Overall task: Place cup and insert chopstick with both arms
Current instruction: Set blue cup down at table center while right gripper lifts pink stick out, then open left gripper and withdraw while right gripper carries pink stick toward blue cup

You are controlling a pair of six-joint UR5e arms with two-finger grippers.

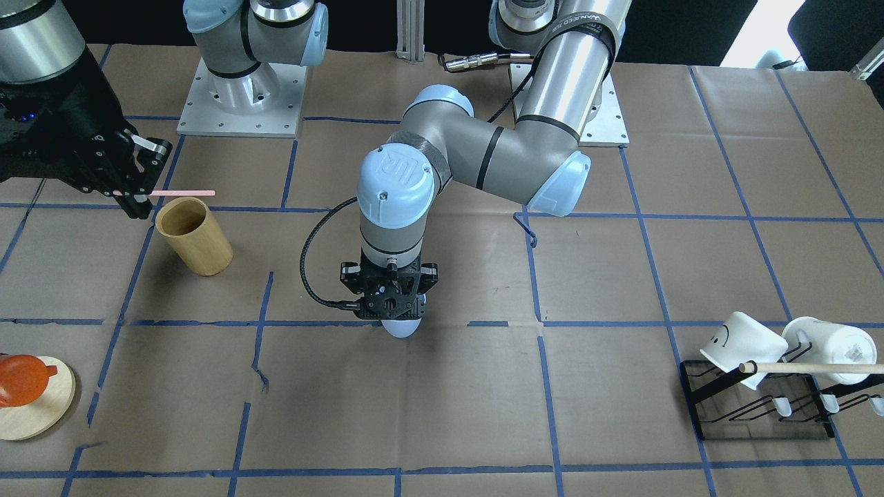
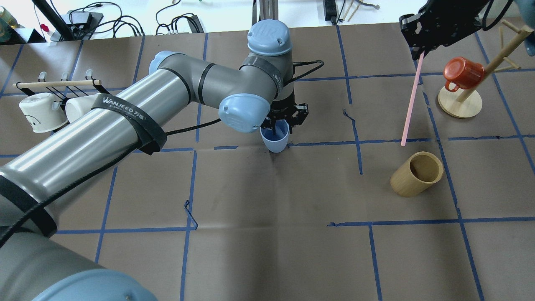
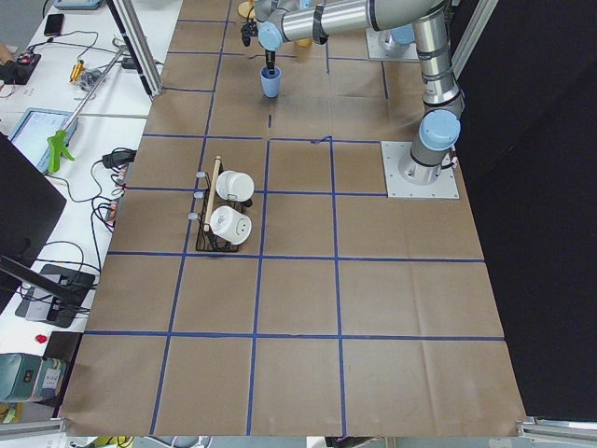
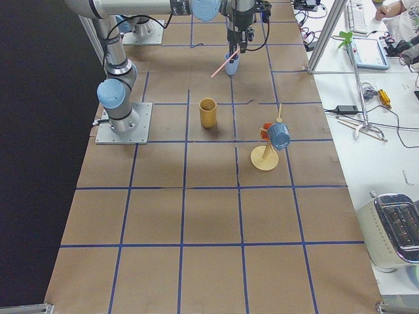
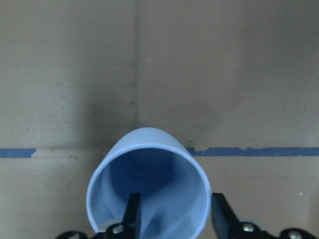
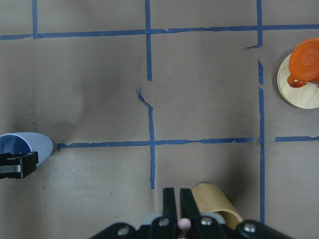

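The pale blue cup (image 2: 274,141) stands upright at the table's middle, and also shows in the front view (image 1: 402,326) and the left wrist view (image 5: 149,164). My left gripper (image 5: 174,211) is open and straddles the cup's rim. One finger is inside the cup and one outside. My right gripper (image 2: 420,52) is shut on the pink chopstick (image 2: 411,100), held above the table at the right. The chopstick's free end points toward the bamboo cylinder (image 2: 418,173). In the front view the chopstick (image 1: 183,193) pokes out sideways from my right gripper (image 1: 138,197).
An orange mug (image 2: 462,73) hangs on a wooden stand (image 2: 459,104) at the far right. A black rack (image 1: 760,414) with two white mugs (image 2: 42,110) and a wooden dowel (image 1: 808,368) stands at the far left. Blue tape lines cross the brown table.
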